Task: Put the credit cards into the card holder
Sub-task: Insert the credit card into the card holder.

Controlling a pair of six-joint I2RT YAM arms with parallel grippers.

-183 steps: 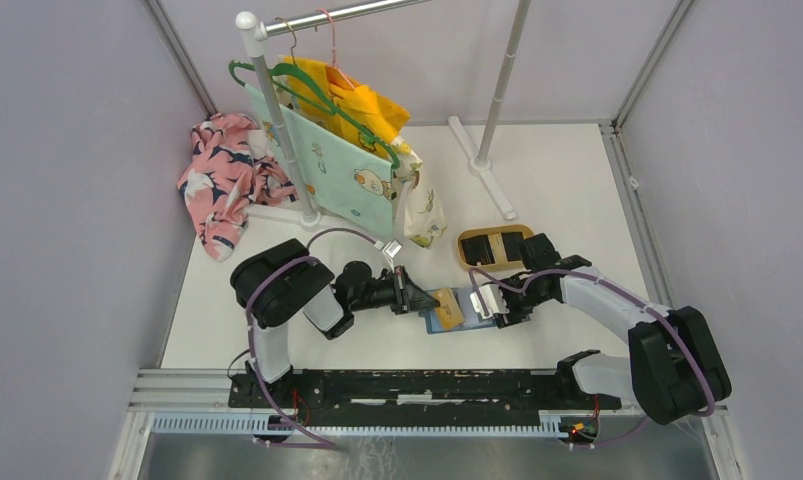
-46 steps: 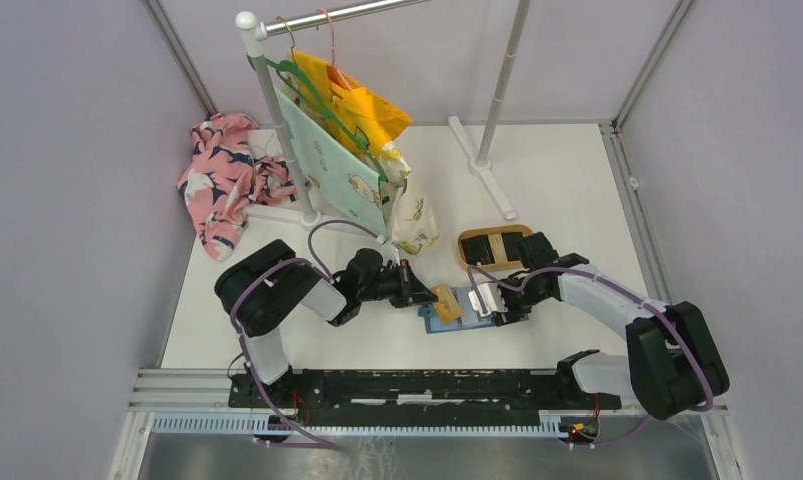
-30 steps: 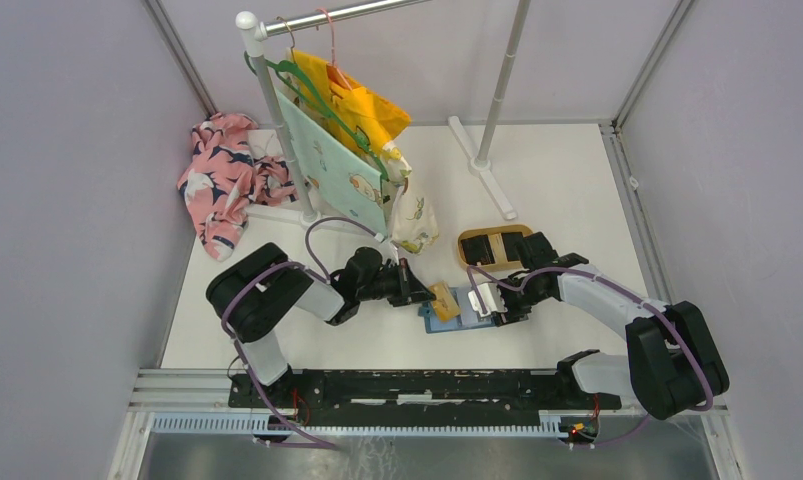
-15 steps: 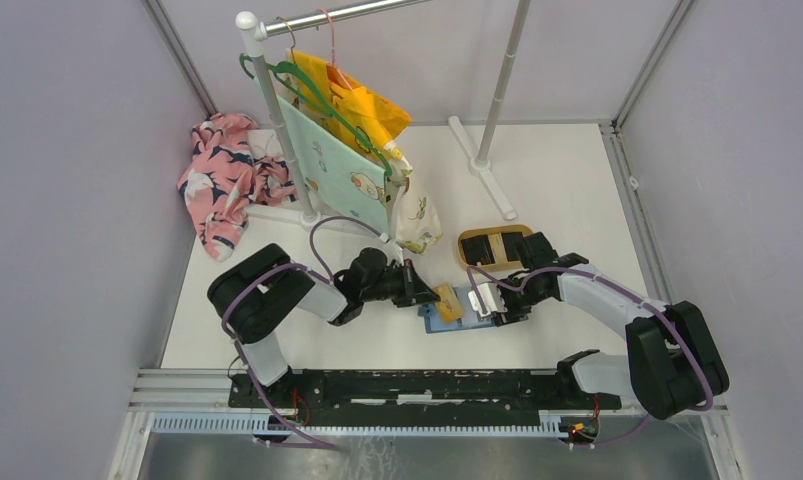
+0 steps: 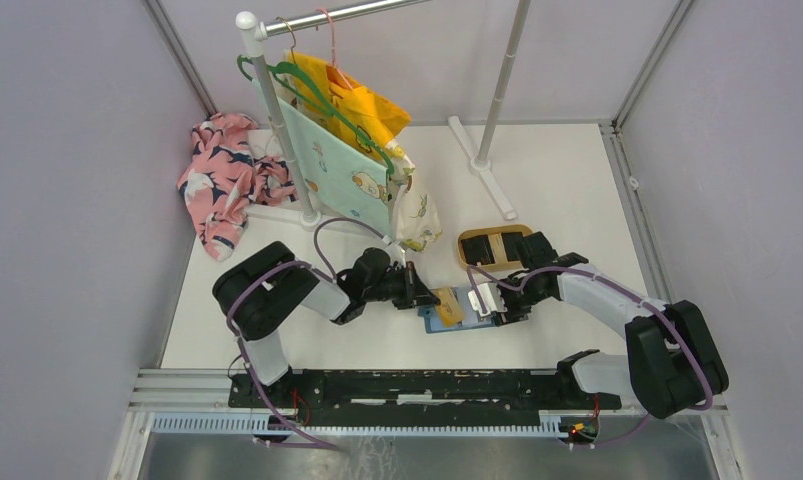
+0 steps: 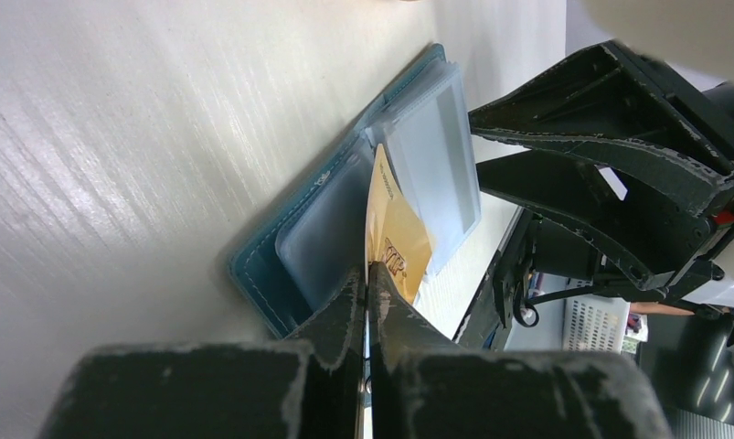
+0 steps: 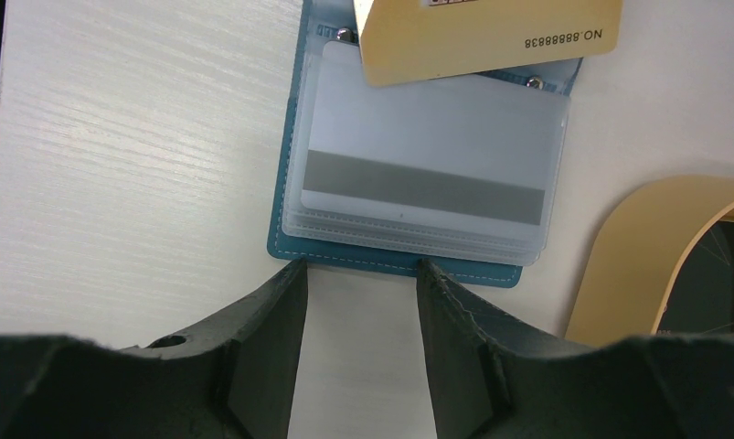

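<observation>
- The white table (image 5: 557,190) is carrying everything, with a metal clothes rack (image 5: 272,110) standing at its far left.
- A mint-green printed garment (image 5: 332,170) and a yellow garment (image 5: 362,100) are hanging from the rack on green and pink hangers, while a pink floral garment (image 5: 222,180) is lying crumpled beside the rack's foot.
- The two black arms are reaching inward from the near edge and meeting just in front of the rack.
- A tan oval tray (image 5: 464,262) is sitting just behind the right arm's wrist, holding dark cards (image 5: 497,247); the right wrist view is catching one corner of the tray (image 7: 628,247).
- The teal card holder (image 5: 439,324) is lying open and flat on the table between the two grippers, its stack of clear sleeves (image 7: 427,174) facing up.
- The right gripper (image 5: 489,300) is hovering at the holder's right end with its jaws parted, gripping nothing; its fingertips (image 7: 285,279) are framing the teal edge (image 7: 290,242).
- The left gripper (image 5: 424,296) is pinching a gold credit card (image 5: 447,305) with its jaws closed tight.
- From the left wrist, the card (image 6: 395,238) is showing edge-on, its far end slipping among the holder's sleeves (image 6: 326,238); from the right wrist, its numbered edge (image 7: 491,37) is overlapping the holder's top.
</observation>
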